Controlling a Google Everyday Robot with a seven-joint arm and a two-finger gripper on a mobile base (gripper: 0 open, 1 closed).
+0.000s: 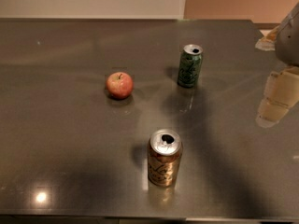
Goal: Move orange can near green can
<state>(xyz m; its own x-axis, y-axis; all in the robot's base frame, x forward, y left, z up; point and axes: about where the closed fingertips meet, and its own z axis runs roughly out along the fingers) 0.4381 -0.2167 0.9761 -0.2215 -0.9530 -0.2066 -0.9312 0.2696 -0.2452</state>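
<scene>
On my feed the orange can stands upright on the dark, glossy counter, in the near part of the scene and a little right of centre. Its silver top faces me and the drinking hole is open. The pale script on its copper side is turned toward the near edge, and a faint reflection of the can shows on the surface just below it.

The green can is also upright, farther back and slightly to the right of the orange one. The two are well apart, with bare counter between them. Its silver top is open too, and the pale lettering runs down the side toward me.

A red-and-yellow apple sits stem up to the left of the green can, at about the same depth and apart from both cans.

The gripper hangs at the far right edge of my view, above the counter and partly cut off by the frame. I see pale, blocky segments below a grey part of the arm. It touches neither can and is well apart from the orange one, roughly between the two cans in depth. I cannot tell from here whether it is spread or pressed together.

A broad dark shadow lies across the near right of the counter, reaching the orange can, and a small bright glare spot shows near the left front corner.
</scene>
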